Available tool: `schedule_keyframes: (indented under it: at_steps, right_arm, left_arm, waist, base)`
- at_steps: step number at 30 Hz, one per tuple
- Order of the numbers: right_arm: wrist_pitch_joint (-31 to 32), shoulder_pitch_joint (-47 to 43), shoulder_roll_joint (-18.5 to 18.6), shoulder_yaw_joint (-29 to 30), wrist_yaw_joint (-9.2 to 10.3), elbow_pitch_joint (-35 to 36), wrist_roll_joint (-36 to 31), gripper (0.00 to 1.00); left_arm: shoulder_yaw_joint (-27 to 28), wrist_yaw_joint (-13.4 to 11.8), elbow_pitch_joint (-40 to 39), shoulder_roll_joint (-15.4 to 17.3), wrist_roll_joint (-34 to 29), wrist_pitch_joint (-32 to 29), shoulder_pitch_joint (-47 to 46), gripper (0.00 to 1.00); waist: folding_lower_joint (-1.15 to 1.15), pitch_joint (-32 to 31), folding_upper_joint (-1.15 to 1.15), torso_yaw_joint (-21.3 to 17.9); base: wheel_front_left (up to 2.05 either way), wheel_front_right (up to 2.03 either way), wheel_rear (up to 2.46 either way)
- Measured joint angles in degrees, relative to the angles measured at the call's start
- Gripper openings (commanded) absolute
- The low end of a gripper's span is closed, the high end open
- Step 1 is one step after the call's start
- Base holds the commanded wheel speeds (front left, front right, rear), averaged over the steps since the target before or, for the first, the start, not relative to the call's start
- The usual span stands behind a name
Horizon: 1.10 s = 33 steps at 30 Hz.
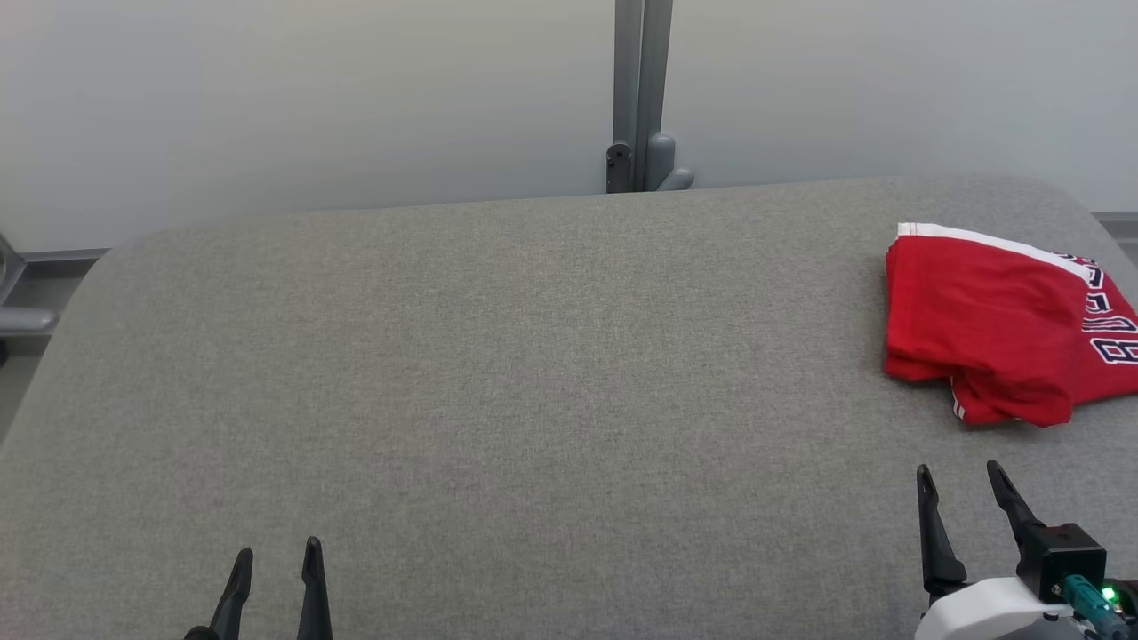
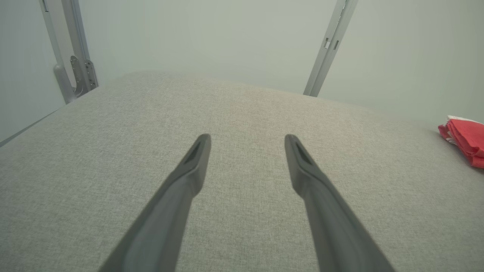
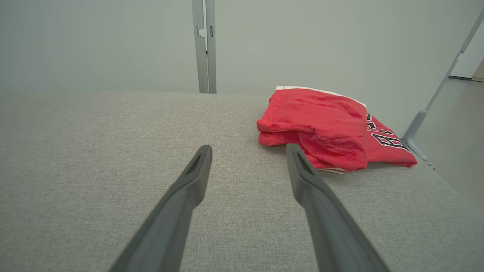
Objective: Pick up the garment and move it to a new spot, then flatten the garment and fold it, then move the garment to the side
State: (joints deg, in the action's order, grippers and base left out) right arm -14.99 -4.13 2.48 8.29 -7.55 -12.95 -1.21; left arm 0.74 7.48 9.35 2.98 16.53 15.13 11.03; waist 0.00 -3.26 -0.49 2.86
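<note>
The garment (image 1: 996, 324) is a red piece with white trim and dark lettering, lying folded in a compact stack at the far right of the grey table (image 1: 498, 373). It also lies just ahead and to the right of the fingers in the right wrist view (image 3: 325, 126), and at the far right edge of the left wrist view (image 2: 467, 139). My right gripper (image 1: 958, 476) stands open near the front right, a short way in front of the garment, with nothing between its fingers. My left gripper (image 1: 277, 556) is open and empty at the front left.
A grey metal post (image 1: 638, 98) with a bracket stands behind the table's far edge against a pale wall. Slanted frame bars (image 2: 329, 45) rise behind the table in the left wrist view. The table's right edge (image 3: 442, 177) drops off just past the garment.
</note>
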Motion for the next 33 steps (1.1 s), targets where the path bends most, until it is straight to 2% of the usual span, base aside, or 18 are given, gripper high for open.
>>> schedule_keyframes:
  at_steps: [4, 5, 12, 19, 33]
  right_arm:
    - [0.00, 0.02, 0.00, -0.02, 0.00, 0.02, -0.01, 1.00]
    - [0.00, -0.01, -0.02, -0.03, 0.00, -0.14, 0.00, 0.00]
    - [0.89, -0.94, -0.91, 0.11, 0.00, -3.59, 1.42, 0.00]
    - [3.31, -0.30, -0.88, 0.18, 0.01, -3.60, 11.39, 0.00]
    - [6.37, 1.01, -0.71, -0.46, 0.01, -2.69, 26.92, 0.00]
  left_arm:
    - [0.02, 0.00, -0.01, 0.00, 0.00, 0.00, -0.03, 1.00]
    - [-0.02, 0.00, 0.13, -0.01, 0.00, 0.00, 0.01, 0.00]
    - [-0.43, 0.00, 3.03, -0.38, 1.56, -0.45, 0.28, 0.00]
    - [-0.33, 0.00, 3.22, -0.31, 9.83, -2.37, -0.25, 0.00]
    - [0.09, 0.00, 3.63, 0.11, 23.02, -5.42, -3.36, 0.00]
  waist:
    - [0.00, 0.12, 0.00, -0.10]
    - [0.00, 0.15, 0.00, -0.12]
    - [0.00, 0.22, 0.00, -0.17]
    - [0.00, 0.42, 0.00, -0.34]
    - [0.00, 0.79, 0.00, -0.65]
  base:
    - [0.00, 0.00, 0.00]
    - [0.00, 0.00, 0.00]
    - [0.00, 0.00, 0.00]
    - [0.00, 0.00, 0.00]
    - [0.00, 0.00, 0.00]
